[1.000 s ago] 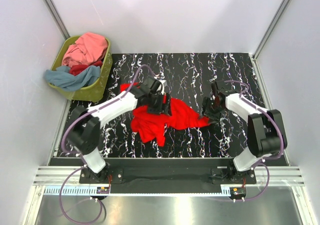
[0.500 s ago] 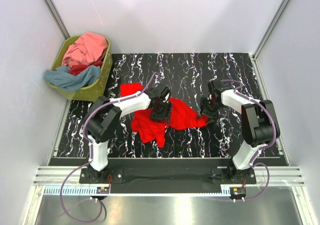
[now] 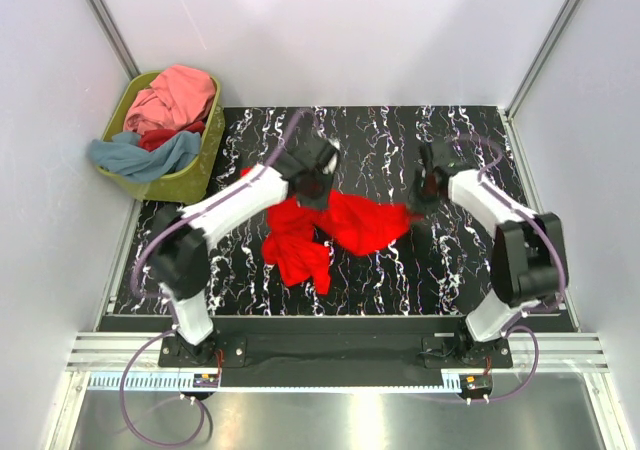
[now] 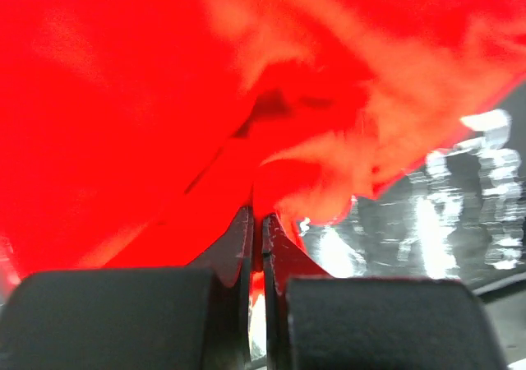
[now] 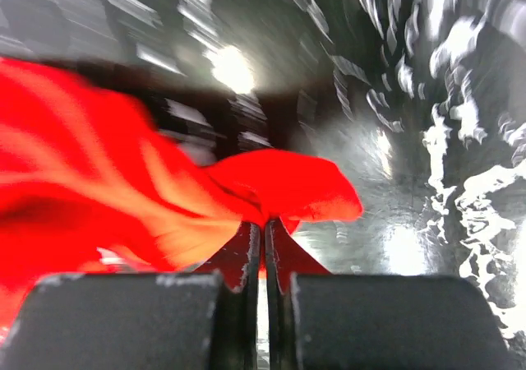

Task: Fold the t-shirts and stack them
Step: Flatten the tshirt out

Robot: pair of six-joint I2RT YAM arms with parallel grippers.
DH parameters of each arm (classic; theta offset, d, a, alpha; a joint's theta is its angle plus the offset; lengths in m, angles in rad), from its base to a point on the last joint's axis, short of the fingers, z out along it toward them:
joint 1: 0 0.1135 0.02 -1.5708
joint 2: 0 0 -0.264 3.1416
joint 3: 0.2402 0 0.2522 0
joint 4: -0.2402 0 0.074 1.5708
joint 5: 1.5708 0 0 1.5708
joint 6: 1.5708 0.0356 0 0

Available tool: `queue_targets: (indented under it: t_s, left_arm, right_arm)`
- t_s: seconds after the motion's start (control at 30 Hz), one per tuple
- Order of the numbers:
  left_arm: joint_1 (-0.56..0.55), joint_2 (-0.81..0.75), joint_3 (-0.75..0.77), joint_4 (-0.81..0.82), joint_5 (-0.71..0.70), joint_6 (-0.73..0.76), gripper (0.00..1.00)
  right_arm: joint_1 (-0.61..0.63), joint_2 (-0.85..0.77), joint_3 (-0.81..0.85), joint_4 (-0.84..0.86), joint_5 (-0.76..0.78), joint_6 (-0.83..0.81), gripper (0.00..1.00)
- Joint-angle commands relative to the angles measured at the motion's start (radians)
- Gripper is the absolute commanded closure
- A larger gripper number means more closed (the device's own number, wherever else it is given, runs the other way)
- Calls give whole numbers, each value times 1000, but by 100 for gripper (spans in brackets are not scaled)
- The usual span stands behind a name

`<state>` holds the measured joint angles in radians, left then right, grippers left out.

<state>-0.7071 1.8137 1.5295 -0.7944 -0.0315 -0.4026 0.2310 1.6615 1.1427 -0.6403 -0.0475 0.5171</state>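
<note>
Top external | red t-shirt [image 3: 352,226] crumpled, soft folds | marbled black table [image 3: 380,140]

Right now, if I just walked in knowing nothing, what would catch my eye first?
A bright red t-shirt sprawls crumpled on the black marbled table, pinched at either side by the left gripper and right gripper. At the far left, an olive-green basket holds pink, grey-blue and red shirts.

White walls [image 3: 330,30], black marbled table [image 3: 380,140]
</note>
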Motion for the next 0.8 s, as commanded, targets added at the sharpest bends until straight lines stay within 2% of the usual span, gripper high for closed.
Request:
queue_targets:
  t_s: [0.0, 0.1, 0.23, 0.37, 0.53, 0.77]
  left_arm:
    - [4, -227, 158, -48, -114, 38, 100]
    - [18, -383, 262, -58, -140, 33, 100]
    - [35, -506, 349, -55, -176, 7, 100]
    - [47, -669, 423, 32, -131, 7, 100]
    - [47, -731, 589, 40, -61, 2, 100]
    - [47, -784, 594, 47, -97, 19, 100]
  right_arm:
    - [7, -149, 233, 21, 72, 18, 100]
    - [7, -184, 421, 13, 83, -9, 100]
    - [7, -197, 653, 30, 106, -29, 100]
    - [7, -215, 871, 91, 129, -52, 100]
    - [7, -268, 989, 186, 82, -52, 100]
    - [7, -252, 1012, 326, -17, -38, 100]
